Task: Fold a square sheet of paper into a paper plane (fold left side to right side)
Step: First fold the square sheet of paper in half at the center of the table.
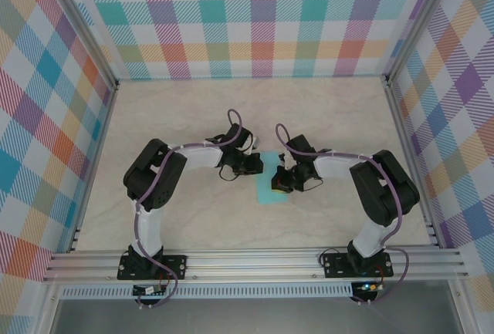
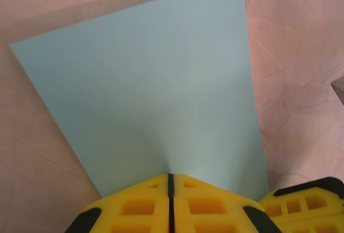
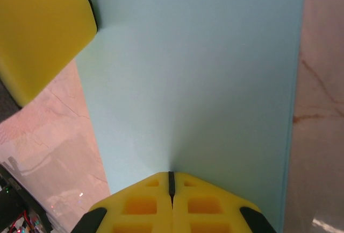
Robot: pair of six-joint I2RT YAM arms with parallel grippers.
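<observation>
Just one turquoise paper (image 1: 265, 193) at the middle of the marbled table (image 1: 193, 118), seen from above as a rectangle longer than wide, nothing dart-like about it yet. No telling whether single or already doubled. Not pinched at any edge: covered in part by the left gripper (image 2: 171, 178), shut over the sheet, fingers pressed together; covered likewise by the right gripper (image 3: 171, 175), just beside the other, tips clearly apart in both wrist views. Far edge apparently raised a little off the table, judging by the shadow beneath it in the left wrist view. Probably an early fold in hand, left side across to right. Next move: open the right gripper. Count: one sheet, two arms, two grippers, one table, plaid walls (image 1: 262, 18) on three sides.
</observation>
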